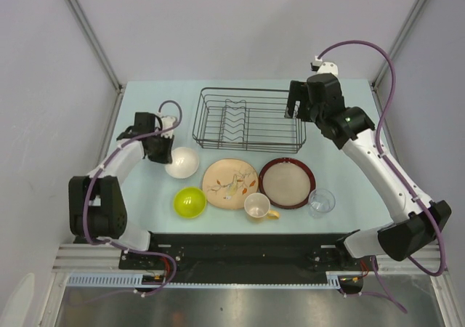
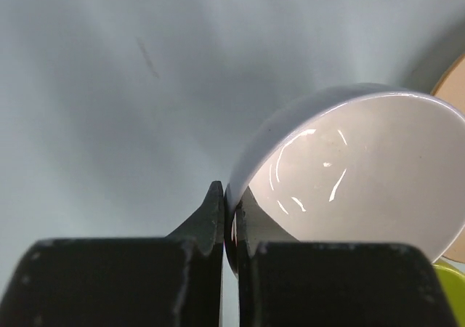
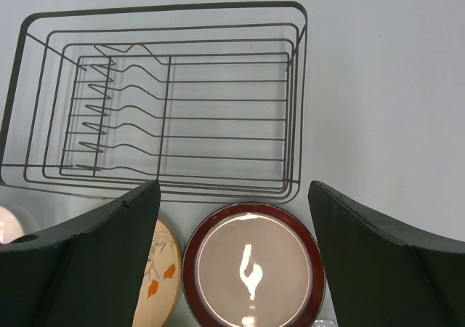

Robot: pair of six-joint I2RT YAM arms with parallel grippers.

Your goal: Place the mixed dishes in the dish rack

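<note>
Left gripper (image 2: 229, 196): fingers closed on the near rim of the white bowl (image 2: 349, 182), one inside, one outside. Finger bodies hide the bowl's lower part, so I cannot tell whether it rests on the table (image 1: 145, 211) or is lifted. Lime-green bowl (image 2: 450, 272) is only a sliver at the frame's bottom right.

Right gripper (image 3: 234, 185): jaws spread wide, holding nothing, hanging over the right end of the dish rack (image 1: 251, 120). Its fingers cover the lower corners of the wrist view. Beige leaf-patterned plate (image 3: 160, 276) is cut to a wedge there, and the dark-red-rimmed tan plate (image 3: 253, 269) loses its near edge.

Top view: rack at the far centre, empty. Dishes lie in a band between rack and arm bases. The two plates lie side by side, touching or a hair apart, can't tell which. Cream cup with yellow handle (image 1: 257, 206) sits against the leaf plate's near edge. Small clear glass (image 1: 321, 202) is just right of the red-rimmed plate, faint against the table.

Room: bare table left of the rack and along the right side; only a narrow strip between rack and plates.
</note>
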